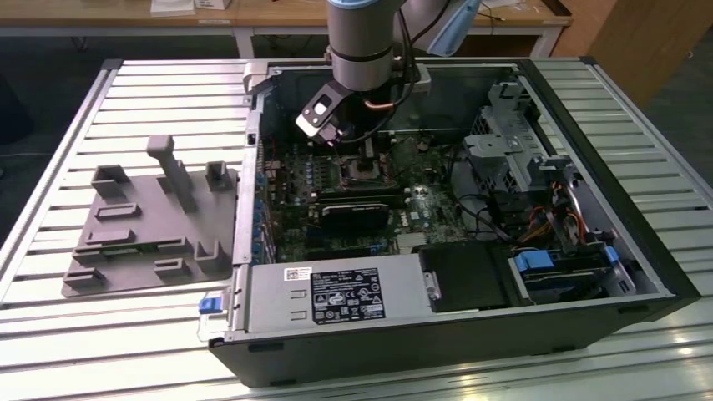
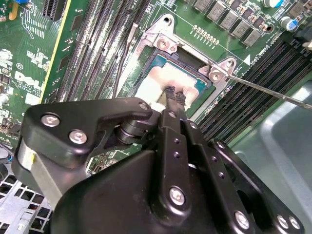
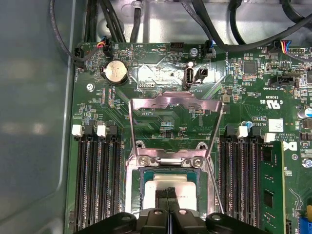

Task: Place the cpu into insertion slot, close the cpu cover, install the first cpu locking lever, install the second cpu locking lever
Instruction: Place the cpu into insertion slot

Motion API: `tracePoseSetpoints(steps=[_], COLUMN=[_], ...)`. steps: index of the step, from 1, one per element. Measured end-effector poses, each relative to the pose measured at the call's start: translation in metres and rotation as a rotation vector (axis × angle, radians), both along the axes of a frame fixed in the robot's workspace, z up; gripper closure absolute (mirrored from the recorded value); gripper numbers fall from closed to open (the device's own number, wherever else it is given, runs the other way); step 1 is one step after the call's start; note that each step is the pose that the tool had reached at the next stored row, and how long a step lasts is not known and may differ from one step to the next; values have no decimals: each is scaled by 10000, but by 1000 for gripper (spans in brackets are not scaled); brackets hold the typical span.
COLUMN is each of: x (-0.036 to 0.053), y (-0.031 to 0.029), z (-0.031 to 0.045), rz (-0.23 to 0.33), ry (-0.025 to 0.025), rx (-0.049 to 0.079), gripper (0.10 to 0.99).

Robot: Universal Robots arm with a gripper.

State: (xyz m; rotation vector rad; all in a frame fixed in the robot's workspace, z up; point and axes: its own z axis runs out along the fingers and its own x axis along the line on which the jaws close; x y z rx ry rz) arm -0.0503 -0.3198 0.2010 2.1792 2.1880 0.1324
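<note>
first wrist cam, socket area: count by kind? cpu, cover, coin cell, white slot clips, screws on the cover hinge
In the first wrist view:
cpu: 1
cpu cover, swung open: 1
coin cell: 1
white slot clips: 4
hinge screws: 2
Total: 9

cpu (image 3: 152, 189): flat square chip, dull silver-grey top, seen seated level in the socket | insertion slot (image 3: 170, 173): dark-rimmed square socket on the green board, occupied by the cpu | cpu cover (image 3: 175, 100): silver-grey windowed frame, swung open, laid back from its hinge | locking lever (image 3: 217, 191): thin rod, left unlatched beside the socket
</note>
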Motion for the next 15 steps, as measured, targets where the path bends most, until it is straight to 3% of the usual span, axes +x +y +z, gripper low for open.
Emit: tracePoseSetpoints(steps=[9,12,15], x=[0,0,0], y=[-16,-33,-60], z=[15,15,16], rz=[0,-2,-4], ry=[-1,0,1], rx=[7,72,243], gripper=[980,980,980])
